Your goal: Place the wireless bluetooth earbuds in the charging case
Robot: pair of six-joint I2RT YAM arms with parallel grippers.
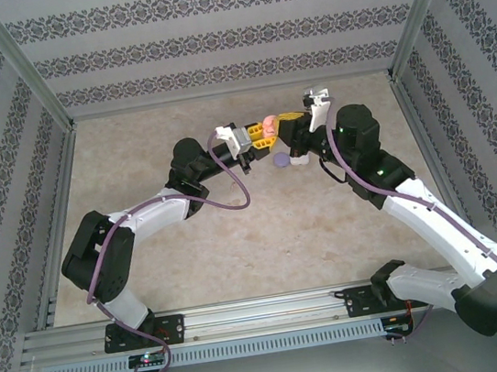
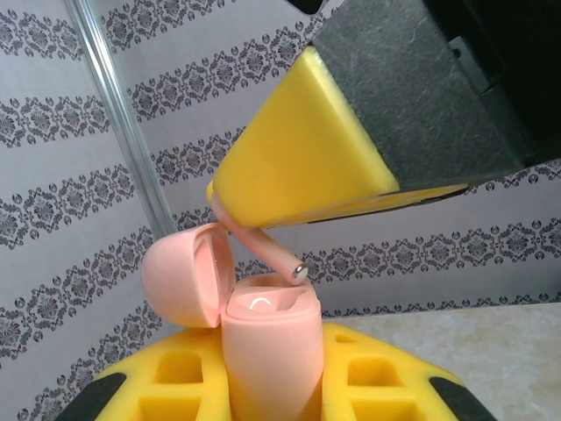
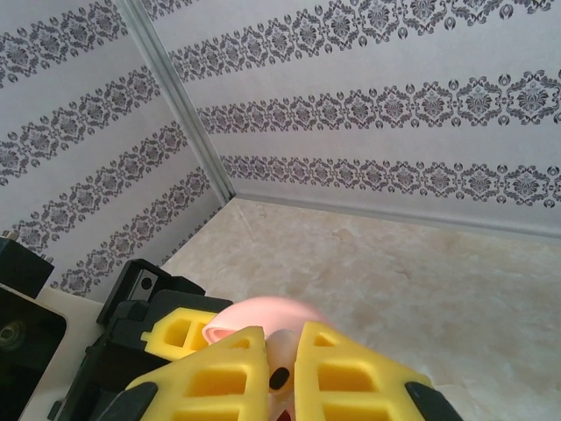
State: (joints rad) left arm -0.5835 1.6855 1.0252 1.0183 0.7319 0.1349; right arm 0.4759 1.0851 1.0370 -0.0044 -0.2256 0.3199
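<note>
A pink charging case [image 2: 267,342] stands upright between the yellow pads of my left gripper [image 2: 272,395], which is shut on its body. The case's lid [image 2: 180,276] hangs open to the left. My right gripper [image 3: 283,330] is shut on a pink earbud [image 3: 280,353]. In the left wrist view that earbud's stem [image 2: 279,259] slants down from the right gripper's yellow finger [image 2: 307,149], and its metal tip sits just over the case's open top. From above, both grippers [image 1: 255,135] [image 1: 289,127] meet over the pink case [image 1: 269,127], raised above the table.
A purple case [image 1: 280,157] and a white case [image 1: 300,160] lie on the beige table [image 1: 241,261] just below the two grippers. Patterned walls close in the back and both sides.
</note>
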